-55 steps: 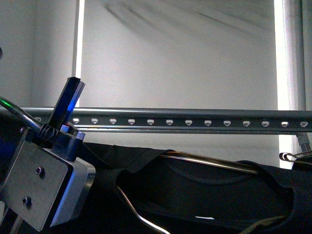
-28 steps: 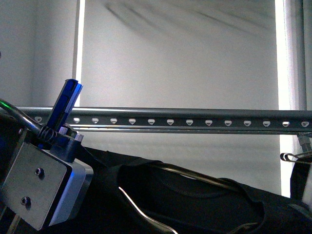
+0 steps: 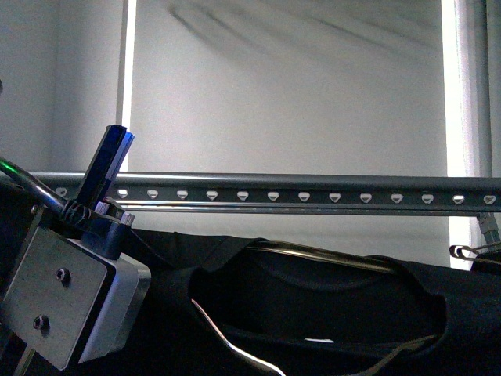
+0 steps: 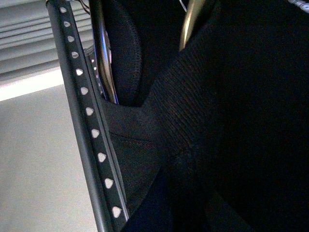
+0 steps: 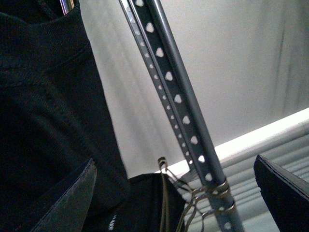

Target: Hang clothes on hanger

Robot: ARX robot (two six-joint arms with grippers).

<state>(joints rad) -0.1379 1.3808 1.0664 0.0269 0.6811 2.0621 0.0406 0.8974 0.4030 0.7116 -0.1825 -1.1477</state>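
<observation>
The T-shirt (image 3: 329,305) hangs just under the rail (image 3: 313,188) with the hanger (image 3: 329,252) through its neck, so hooking on seems next. The right gripper (image 5: 177,191) is spread and empty; the left gripper (image 3: 108,160) I cannot tell. The hook must clear the rail's top edge.

Perforated rail (image 3: 313,185) (horizontal), white blind (image 3: 290,86)

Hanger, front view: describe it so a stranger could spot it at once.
A grey perforated rail spans the picture. Below it is the black T-shirt. The hanger is the shiny wire inside its neck opening, the only gleaming curve on dark cloth.
</observation>
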